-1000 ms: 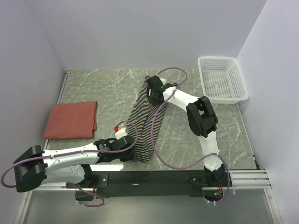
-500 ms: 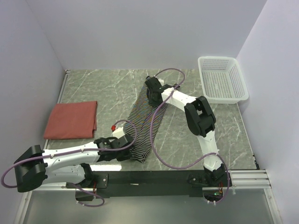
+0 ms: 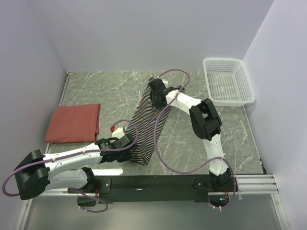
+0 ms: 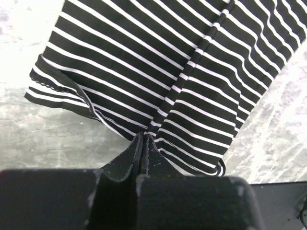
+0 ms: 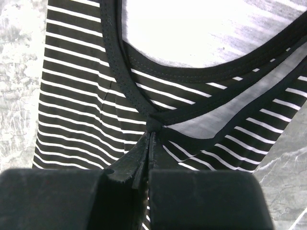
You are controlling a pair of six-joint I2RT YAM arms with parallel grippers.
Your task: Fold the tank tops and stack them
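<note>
Soft matt cloth top (image 4: 144,72), smooth marbled table (image 3: 105,86)

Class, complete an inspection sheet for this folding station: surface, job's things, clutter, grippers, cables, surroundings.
Surface: grey marble-patterned table, flat.
Job's things: striped tank top stretched lengthwise between both grippers; red tank top folded at the left, lying apart from it.
Clutter: white mesh basket at the far right corner.
Grippers: left gripper shut on the striped top's hem end; right gripper shut where its black-trimmed straps meet.
Cables: purple cables loop off both arms; one crosses above the striped top.
Surroundings: plain pale walls on three sides.
</note>
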